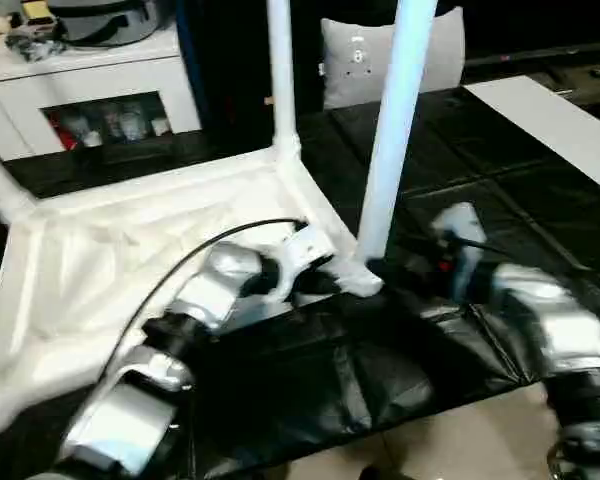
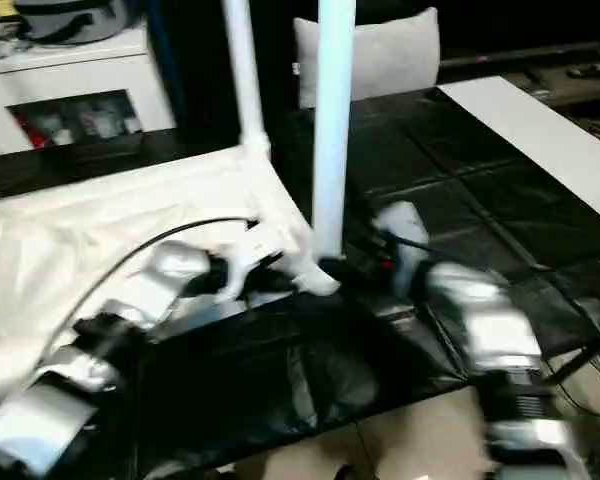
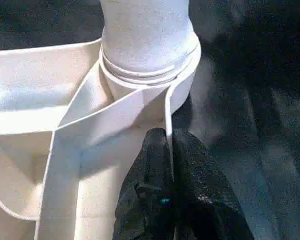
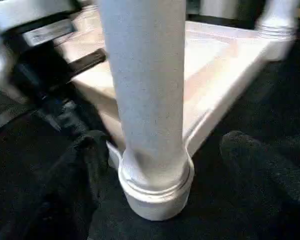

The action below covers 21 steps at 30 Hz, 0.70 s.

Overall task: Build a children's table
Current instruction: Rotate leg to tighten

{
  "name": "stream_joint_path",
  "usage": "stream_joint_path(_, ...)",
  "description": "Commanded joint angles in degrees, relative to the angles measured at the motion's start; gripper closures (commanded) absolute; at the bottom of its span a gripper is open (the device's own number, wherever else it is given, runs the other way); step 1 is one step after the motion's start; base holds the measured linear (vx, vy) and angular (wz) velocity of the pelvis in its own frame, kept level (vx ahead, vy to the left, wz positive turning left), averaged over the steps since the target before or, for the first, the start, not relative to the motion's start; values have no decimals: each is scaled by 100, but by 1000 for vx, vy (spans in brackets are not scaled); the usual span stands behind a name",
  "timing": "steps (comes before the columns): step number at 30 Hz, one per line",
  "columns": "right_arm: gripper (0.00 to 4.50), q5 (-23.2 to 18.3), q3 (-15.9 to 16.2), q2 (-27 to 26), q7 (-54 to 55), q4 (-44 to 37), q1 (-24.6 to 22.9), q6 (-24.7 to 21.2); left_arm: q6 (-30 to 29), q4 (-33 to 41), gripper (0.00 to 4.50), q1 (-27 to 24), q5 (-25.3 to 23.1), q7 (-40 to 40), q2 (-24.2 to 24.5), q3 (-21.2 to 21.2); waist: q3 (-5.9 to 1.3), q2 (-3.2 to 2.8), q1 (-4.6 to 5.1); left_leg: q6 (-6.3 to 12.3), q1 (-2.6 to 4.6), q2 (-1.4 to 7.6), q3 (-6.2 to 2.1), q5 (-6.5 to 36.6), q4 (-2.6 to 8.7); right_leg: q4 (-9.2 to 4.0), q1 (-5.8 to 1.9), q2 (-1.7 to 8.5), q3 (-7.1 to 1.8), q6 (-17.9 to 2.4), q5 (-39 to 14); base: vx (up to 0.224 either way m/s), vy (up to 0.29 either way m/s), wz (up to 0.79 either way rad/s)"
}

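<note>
White plastic table top (image 1: 130, 250) lies upside down on the black-covered desk (image 1: 460, 180), its ribbed underside facing up and its long axis running from the lower left of the head views toward the centre. Three legs show in the head views. One leg (image 1: 390, 140) stands upright in the near corner socket (image 4: 157, 192) at the centre of the frame, pointing straight up past the top edge. A second leg (image 1: 281, 70) rises from the far corner behind it, and a third leg (image 1: 2, 190) leans out at the far left edge.

Left hand (image 3: 169, 145) sits just beside that near socket, its two black fingers (image 3: 150, 165) pressed together on the thin side wall of the table top, one on each side of it. The silver left forearm (image 1: 195, 300) reaches in from the lower left, across the underside.

Right hand (image 4: 170, 165) is held wide, its fingers (image 4: 85, 165) standing apart on either side of the upright leg's base, near the socket and not touching the tube. The right forearm (image 1: 540, 320) comes in from the lower right, low over the desk.

A white cabinet (image 1: 90, 80) stands at the upper left.
</note>
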State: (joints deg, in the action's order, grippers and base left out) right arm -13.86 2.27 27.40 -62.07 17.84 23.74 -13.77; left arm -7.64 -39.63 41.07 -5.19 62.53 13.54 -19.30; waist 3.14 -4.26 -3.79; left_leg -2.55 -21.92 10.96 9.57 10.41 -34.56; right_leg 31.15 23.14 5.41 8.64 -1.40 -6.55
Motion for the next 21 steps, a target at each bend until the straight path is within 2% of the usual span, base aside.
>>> stream_joint_path(1,59,-43,160,83,-392,-169,-84,226,469,271,450,7,36,632,130,-243,-456,69,-30,533,130,243,-61,1517,385,-392,-325,381,-284,-752,-2397,0,0,0)
stream_joint_path(4,59,-59,226,151,-644,-177,-88,271,687,361,450,-57,112,1103,277,-337,-471,65,-68,526,112,264,-68,1459,395,-362,-343,386,-290,-797,-2297,0,0,0)
stream_joint_path(6,59,-82,266,179,-772,-185,-88,224,729,407,450,-78,128,1288,344,-393,-476,55,-133,508,145,282,-51,1405,390,-343,-308,381,-316,-856,-2193,0,0,0)
stream_joint_path(7,85,-134,333,229,-943,-203,-85,161,805,447,450,-93,130,1497,421,-473,-481,48,-155,492,167,290,-49,1390,387,-339,-293,383,-322,-888,-2140,0,0,0)
stream_joint_path(8,93,-206,456,303,-1231,-218,-70,61,919,516,450,-109,131,1829,526,-603,-482,67,-179,499,157,296,-47,1391,395,-315,-309,380,-330,-929,-2071,0,0,0)
stream_joint_path(11,98,-246,569,307,-1468,-178,-20,17,1075,525,450,-82,140,2077,563,-713,-489,45,-228,505,145,307,-48,1356,395,-282,-311,389,-342,-965,-1948,0,0,0)
stream_joint_path(13,132,-254,618,307,-1572,-202,-20,7,1108,537,450,-74,139,2117,558,-733,-491,57,-258,472,146,310,-46,1340,398,-275,-316,400,-351,-982,-1927,0,0,0)
stream_joint_path(15,135,-291,669,301,-1713,-240,-18,1,1130,527,450,-55,143,2145,532,-735,-488,52,-260,449,138,307,-50,1366,402,-272,-324,396,-347,-979,-1940,0,0,0)
stream_joint_path(19,180,-349,729,298,-1820,-265,3,-54,1178,497,450,-21,150,2174,498,-744,-483,54,-258,415,140,294,-47,1407,398,-296,-327,400,-344,-927,-2097,0,0,0)
stream_joint_path(20,180,-346,744,299,-1832,-268,6,-43,1182,501,450,-20,153,2178,494,-746,-484,56,-257,417,135,293,-47,1405,397,-295,-330,397,-342,-921,-2105,0,0,0)
stream_joint_path(21,197,-331,768,282,-1845,-258,23,-17,1192,506,450,-21,157,2195,491,-749,-483,37,-258,415,140,296,-50,1422,397,-303,-324,396,-340,-901,-2138,0,0,0)
